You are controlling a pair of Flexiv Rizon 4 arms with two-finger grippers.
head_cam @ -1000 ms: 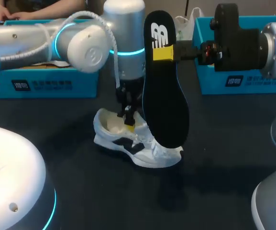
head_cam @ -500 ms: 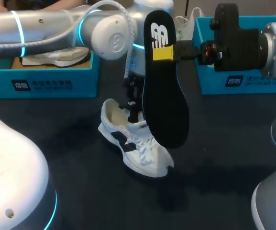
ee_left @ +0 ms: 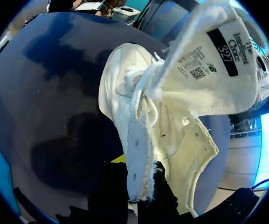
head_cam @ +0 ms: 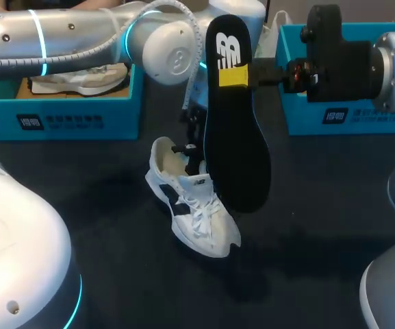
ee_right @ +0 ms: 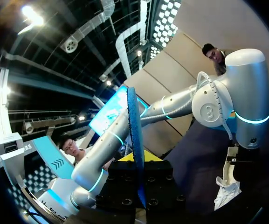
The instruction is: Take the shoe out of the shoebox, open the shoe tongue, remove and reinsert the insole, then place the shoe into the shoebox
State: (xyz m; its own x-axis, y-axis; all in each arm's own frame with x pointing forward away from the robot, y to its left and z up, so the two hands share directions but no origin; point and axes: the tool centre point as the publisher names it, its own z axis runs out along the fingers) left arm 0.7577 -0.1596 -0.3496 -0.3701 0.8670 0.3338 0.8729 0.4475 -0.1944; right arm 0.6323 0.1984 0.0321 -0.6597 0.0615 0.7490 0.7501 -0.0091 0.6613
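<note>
Shoe (head_cam: 194,212) lay diagonal on table (head_cam: 320,205), heel far-left, toe near-right.
Left gripper (ee_left: 141,182) clamped its collar edge; right gripper (head_cam: 234,75) clamped insole (head_cam: 238,144) upright, long axis vertical.

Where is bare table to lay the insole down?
Bare table lies on the near side of the shoe and in front of the right shoebox. Crowded at the shoe's heel, by the left gripper and the insole.

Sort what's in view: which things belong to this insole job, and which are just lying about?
Job: white sneaker, black insole, left gripper, right gripper, left shoebox, right shoebox (unclear which).
Lying about: second sneaker in left shoebox, white plastic bag.
</note>
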